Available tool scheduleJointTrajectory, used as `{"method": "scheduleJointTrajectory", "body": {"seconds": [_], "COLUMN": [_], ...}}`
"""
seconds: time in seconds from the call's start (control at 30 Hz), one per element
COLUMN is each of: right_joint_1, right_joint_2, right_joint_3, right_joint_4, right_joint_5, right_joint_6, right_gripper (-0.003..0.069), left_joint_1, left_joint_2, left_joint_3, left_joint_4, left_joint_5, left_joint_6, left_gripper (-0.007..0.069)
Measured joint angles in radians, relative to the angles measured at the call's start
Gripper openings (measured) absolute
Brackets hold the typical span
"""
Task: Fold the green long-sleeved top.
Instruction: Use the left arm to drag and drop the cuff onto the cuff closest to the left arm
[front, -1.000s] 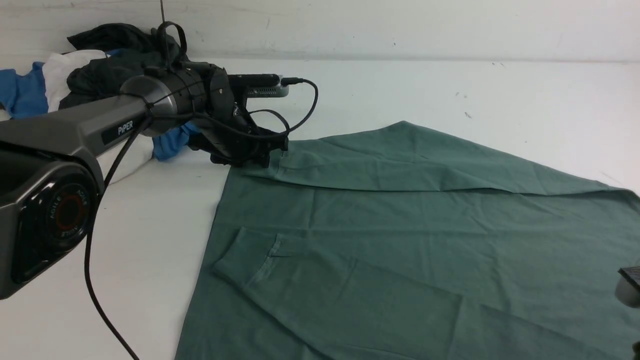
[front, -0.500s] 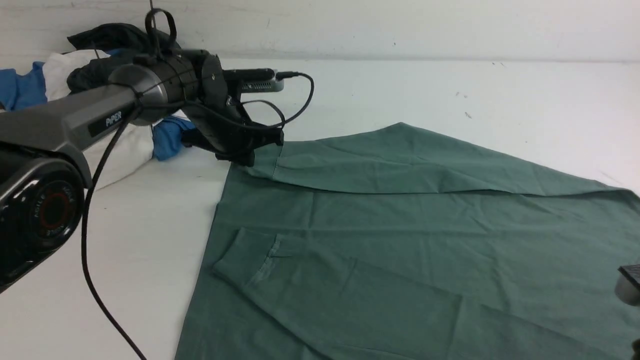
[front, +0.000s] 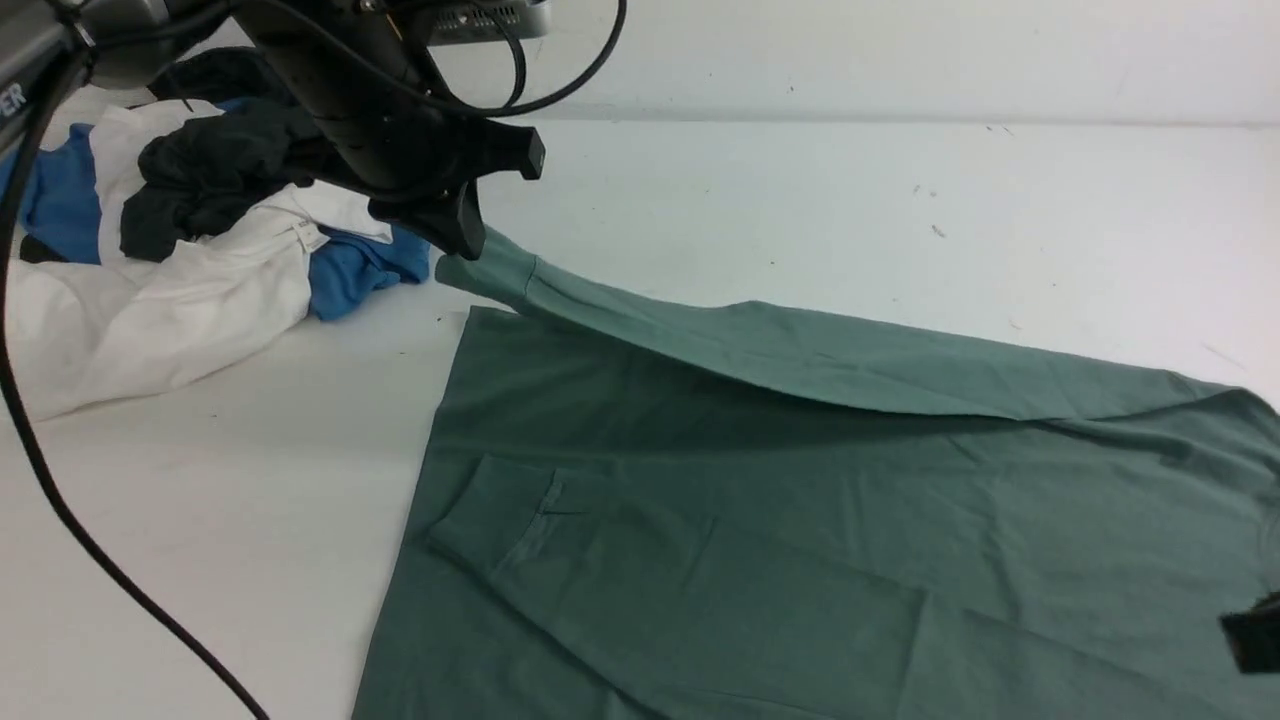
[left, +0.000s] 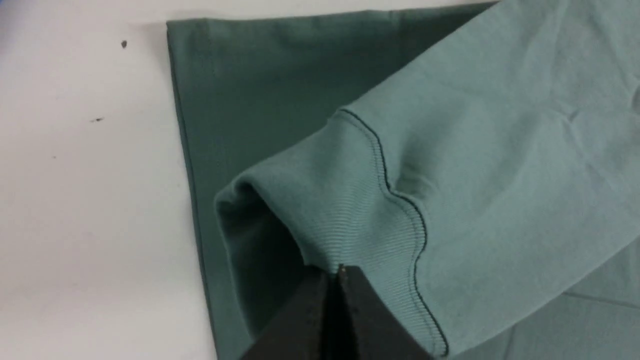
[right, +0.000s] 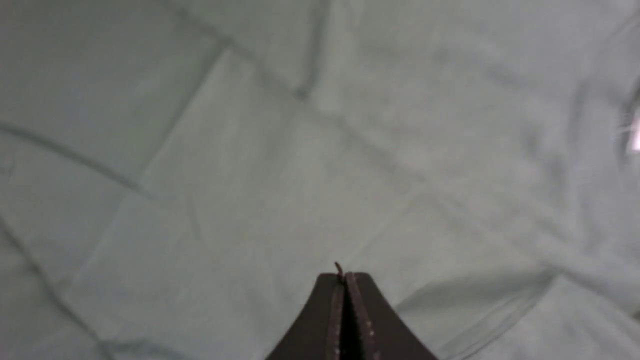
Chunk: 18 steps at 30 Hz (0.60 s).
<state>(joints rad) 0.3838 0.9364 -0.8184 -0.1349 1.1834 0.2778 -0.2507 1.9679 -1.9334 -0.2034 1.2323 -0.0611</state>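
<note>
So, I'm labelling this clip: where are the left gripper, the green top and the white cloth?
Left gripper (left: 336, 272): left wrist view, between its fingertips.
Green top (front: 760, 560): front view, body fabric.
White cloth (front: 215, 290): front view, middle of its heap.

The green long-sleeved top (front: 800, 520) lies spread on the table (front: 230, 500) — far sleeve raised, cuff aloft, near sleeve folded inward.
</note>
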Motion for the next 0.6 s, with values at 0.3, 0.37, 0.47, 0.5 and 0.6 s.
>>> {"method": "scheduleJointTrajectory", "body": {"seconds": [0.3, 0.37, 0.47, 0.5, 0.6], "right_joint_1": [-0.125, -0.13, -0.133, -0.133, -0.133], "right_joint_2": [0.0, 0.0, 0.0, 0.0, 0.0], "right_joint_3": [-0.011, -0.011, -0.011, -0.011, -0.005], "right_joint_4": [-0.013, -0.008, 0.025, 0.032, 0.052], "right_joint_5": [0.053, 0.053, 0.053, 0.053, 0.045], "right_joint_6": [-0.04, -0.048, -0.084, -0.097, -0.118], "right_gripper": [-0.001, -0.001, -0.001, -0.001, -0.001], "left_joint_1": [-0.056, -0.072, -0.082, -0.082, -0.082], "left_joint_2": [-0.202, -0.233, -0.271, -0.277, -0.295], "left_joint_3": [0.35, 0.446, 0.608, 0.635, 0.703], "left_joint_4": [0.003, 0.007, 0.038, 0.045, 0.052], "left_joint_5": [0.0, 0.0, -0.001, -0.005, -0.032], "left_joint_6": [-0.003, -0.009, -0.04, -0.044, -0.051], "left_gripper": [-0.0004, -0.0004, -0.0004, -0.0004, -0.0004]}}
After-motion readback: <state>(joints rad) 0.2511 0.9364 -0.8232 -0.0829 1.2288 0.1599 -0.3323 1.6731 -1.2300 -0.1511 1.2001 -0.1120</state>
